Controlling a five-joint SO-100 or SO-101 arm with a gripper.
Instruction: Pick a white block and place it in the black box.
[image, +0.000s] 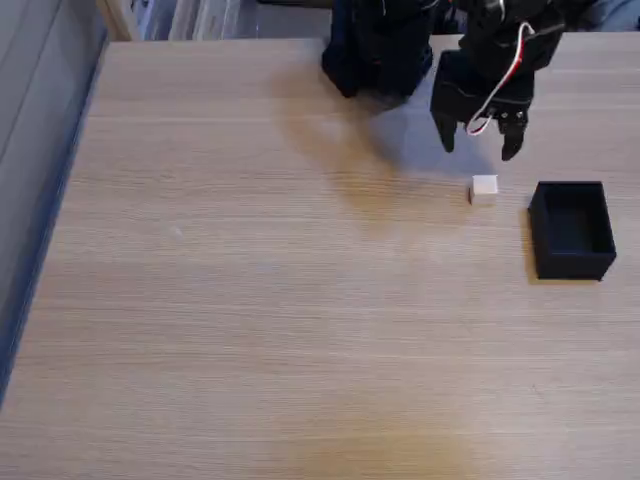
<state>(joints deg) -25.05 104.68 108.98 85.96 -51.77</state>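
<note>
In the fixed view a small white block (484, 188) sits on the wooden table, just left of the black box (572, 229). The box is open-topped and looks empty. My black gripper (479, 148) hangs above and slightly behind the block, its two fingers spread apart and pointing down, with nothing between them. A red and white cable runs down the gripper's side.
The arm's black base (378, 48) stands at the table's far edge. The wooden table (250, 300) stretches wide to the left and front. A blue-grey floor strip borders the table's left edge.
</note>
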